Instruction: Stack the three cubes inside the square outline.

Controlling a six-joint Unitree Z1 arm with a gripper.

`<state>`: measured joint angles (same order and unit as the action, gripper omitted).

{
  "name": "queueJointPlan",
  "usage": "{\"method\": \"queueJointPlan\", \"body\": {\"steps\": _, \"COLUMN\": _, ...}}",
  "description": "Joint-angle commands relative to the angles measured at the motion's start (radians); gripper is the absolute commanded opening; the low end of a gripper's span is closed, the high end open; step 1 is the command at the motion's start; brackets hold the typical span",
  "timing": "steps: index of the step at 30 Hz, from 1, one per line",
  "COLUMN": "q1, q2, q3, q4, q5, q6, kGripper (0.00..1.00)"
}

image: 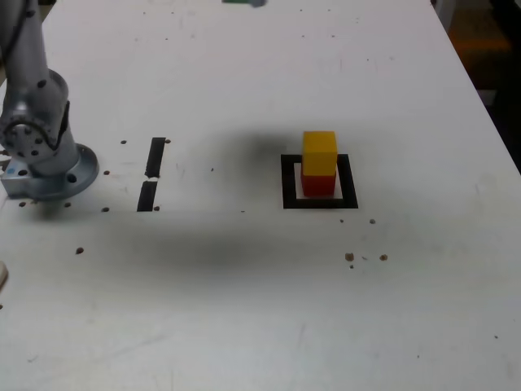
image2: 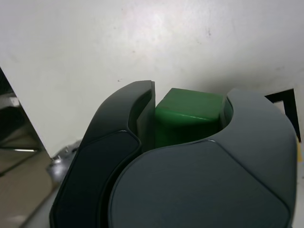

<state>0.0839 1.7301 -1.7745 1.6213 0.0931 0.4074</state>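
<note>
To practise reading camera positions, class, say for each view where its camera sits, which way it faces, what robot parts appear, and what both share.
Exterior view: off the arm, looking down across the table; shows the arm's base and, at the top edge, a sliver of green.
Wrist view: on the wrist, looking past the gripper, closed on the green cube, towards the table.
Shared: table and part of the square outline.

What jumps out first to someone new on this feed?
The bright yellow cube atop a red one, inside the black square outline right of centre in the exterior view. Then, in the wrist view, the green cube between the claw's dark jaws.
</note>
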Motion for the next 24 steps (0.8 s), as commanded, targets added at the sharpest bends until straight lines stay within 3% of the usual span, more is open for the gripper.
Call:
{"method": "queueJointPlan", "body": {"steps": 1, "q1": -0.059, "q2": 0.005, "q3": 0.007, "q4": 0.017, "q5": -0.016, "q6": -0.126, "kGripper": 0.0}}
{"method": "queueJointPlan", "body": {"steps": 7, "q1": -0.175, "q2": 0.02, "q3": 0.028, "q4": 0.017, "q5": -0.061, "q6": -0.35, "kGripper": 0.0}}
{"method": "queueJointPlan", "body": {"steps": 12, "q1": -0.235, "q2": 0.055, "q3": 0.005, "q4": 0.017, "q5": -0.071, "q6": -0.482, "kGripper": 0.0}}
{"method": "queueJointPlan", "body": {"steps": 18, "q1": -0.247, "q2": 0.167, "q3": -0.07, "q4": 0.017, "q5": -0.079, "q6": -0.525, "kGripper": 0.0}}
{"method": "queueJointPlan", "body": {"steps": 24, "q1": -0.277, "q2": 0.27, "q3": -0.132, "q4": 0.017, "q5": -0.122, "q6": -0.575, "kGripper": 0.0}}
